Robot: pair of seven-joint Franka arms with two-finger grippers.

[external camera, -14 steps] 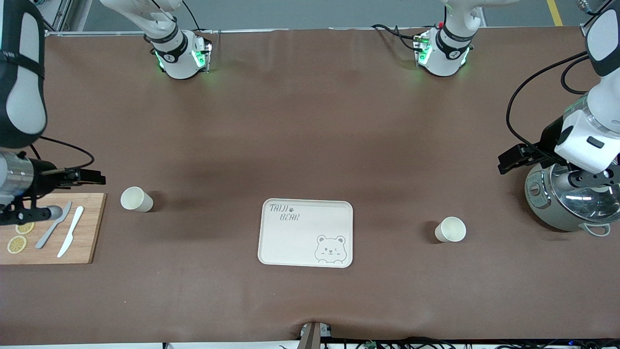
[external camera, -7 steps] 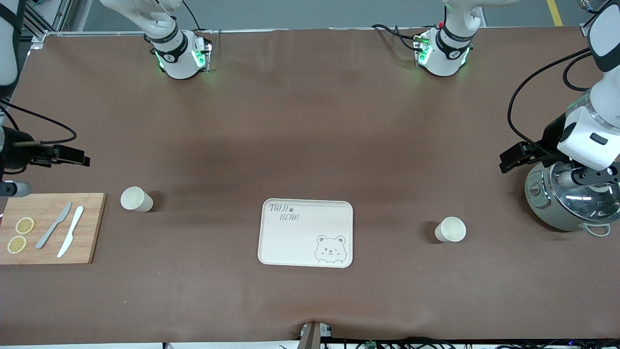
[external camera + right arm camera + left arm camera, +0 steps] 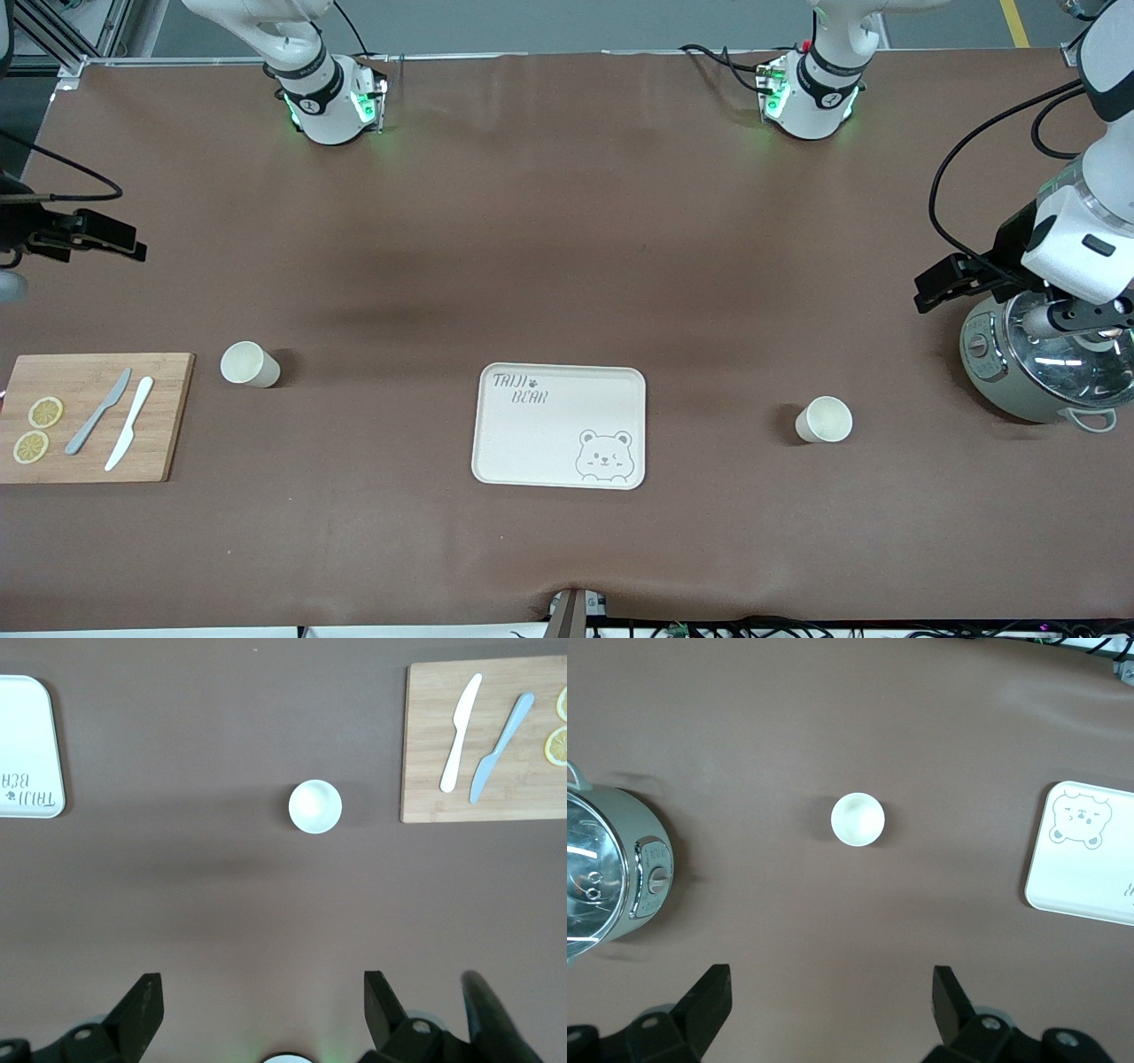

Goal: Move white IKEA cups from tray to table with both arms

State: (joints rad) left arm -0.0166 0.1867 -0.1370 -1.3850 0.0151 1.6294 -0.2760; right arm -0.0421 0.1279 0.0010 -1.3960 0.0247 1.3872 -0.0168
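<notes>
Two white IKEA cups stand upright on the brown table. One cup [image 3: 250, 364] stands beside the cutting board and shows in the right wrist view [image 3: 314, 806]. The other cup [image 3: 824, 419] stands between the tray and the rice cooker and shows in the left wrist view [image 3: 858, 819]. My left gripper [image 3: 830, 1001] is open and empty, high over bare table beside the rice cooker. My right gripper [image 3: 261, 1005] is open and empty, high over bare table at the right arm's end. Its fingers show in the front view.
A cream bear-printed tray [image 3: 560, 425] lies mid-table between the cups. A wooden cutting board [image 3: 93, 416] holds two knives and lemon slices at the right arm's end. A rice cooker [image 3: 1041, 368] stands at the left arm's end.
My right arm has moved off the cutting board toward the robots' bases and farther out of the front view. My left arm has barely moved. The cups have not moved.
</notes>
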